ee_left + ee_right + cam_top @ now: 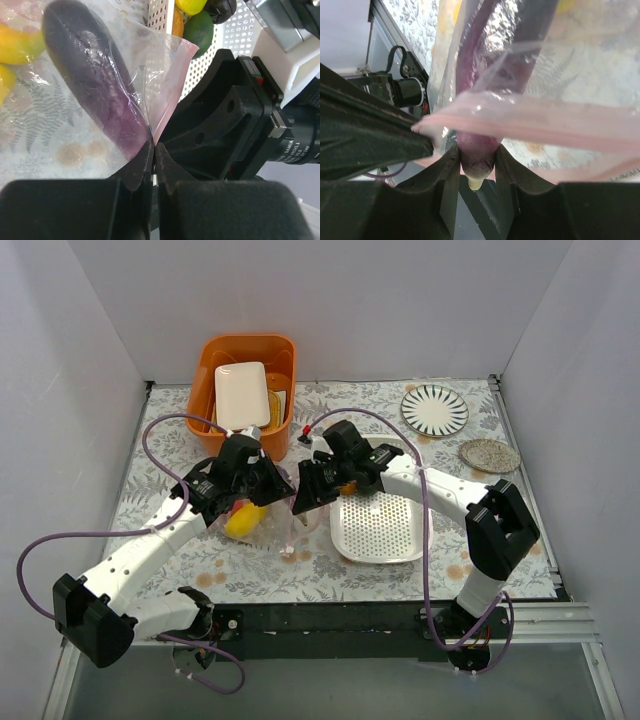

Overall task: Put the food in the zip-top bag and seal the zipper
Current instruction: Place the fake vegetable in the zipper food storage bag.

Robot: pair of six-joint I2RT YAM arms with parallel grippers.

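Step in hand: loading, with one piece partway through the bag mouth.

- The zip-top bag is seen near the middle of the worktop, just left of the white basket, its mouth turned towards the basket.
- The left gripper is fully closed. The pale-pink zipper is pinched at one end of the mouth and held up off the worktop.
- The right gripper is partly closed, clamped on the stem end of the eggplant. Most of the eggplant is seen past the pink strip, inside the clear plastic.
- Yellow pieces are noted at the bag's far end, apparently under the plastic already.
- A green piece and a yellow piece are seen in the basket, not yet bagged.

Judgement on the next move: the eggplant's last stretch needs to be pushed clear of the strip, then let go and the fingers drawn back without the film being dragged. The mouth should be kept held up for the basket pieces. Sealing is some way off.
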